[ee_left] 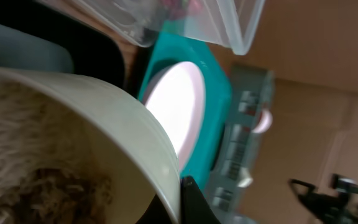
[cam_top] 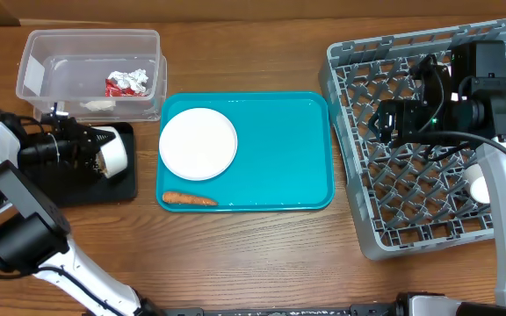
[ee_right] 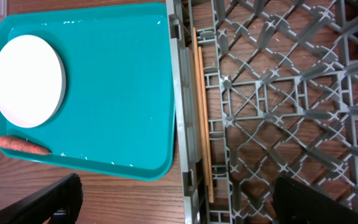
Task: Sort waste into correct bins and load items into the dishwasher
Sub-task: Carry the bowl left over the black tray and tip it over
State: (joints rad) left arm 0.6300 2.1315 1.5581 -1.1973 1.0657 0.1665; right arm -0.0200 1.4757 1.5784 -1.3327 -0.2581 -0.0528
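Observation:
My left gripper [cam_top: 97, 149] is shut on the rim of a white bowl [cam_top: 117, 152], held tipped on its side over the black tray [cam_top: 121, 189]. The left wrist view shows beige food scraps [ee_left: 36, 180] inside the bowl [ee_left: 123, 118]. The clear tub [cam_top: 38, 53] holds the red wrapper [cam_top: 112, 87], silver foil [cam_top: 134, 79] and white tissue [cam_top: 97, 105]. A white plate [cam_top: 198, 143] and an orange carrot [cam_top: 188, 198] lie on the teal tray [cam_top: 288, 149]. My right gripper [cam_top: 381, 123] is open and empty over the grey rack [cam_top: 358, 202]. Chopsticks [ee_right: 202, 106] lie in the rack by its left wall.
A small white dish [cam_top: 477, 187] sits in the rack at its right side, partly behind my right arm. The rack's left wall [ee_right: 179, 93] runs close beside the teal tray's edge [ee_right: 104, 163]. The wooden table [cam_top: 262, 263] shows in front.

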